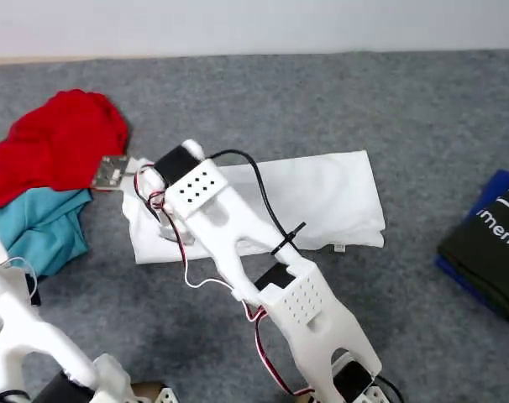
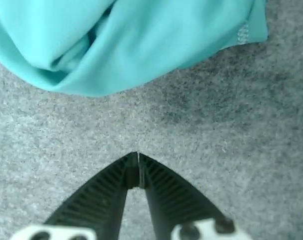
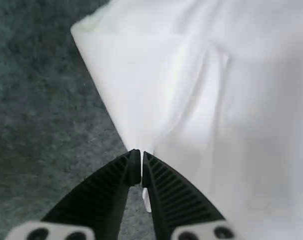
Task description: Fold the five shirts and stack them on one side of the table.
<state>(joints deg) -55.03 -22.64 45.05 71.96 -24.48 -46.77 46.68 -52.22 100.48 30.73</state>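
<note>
White shirt (image 1: 322, 197), edge pinched in the right pincer (image 3: 137, 154) — for a fold, I'd guess; left pincer (image 2: 138, 156) pressed together, empty, by the teal shirt (image 2: 116, 40).

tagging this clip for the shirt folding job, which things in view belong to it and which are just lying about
Belongs to the job:
white shirt, its edge pinched in the right gripper
red shirt
teal shirt
folded dark shirts at the table's side
left gripper, shut and empty

Just lying about:
grey table cover
</note>
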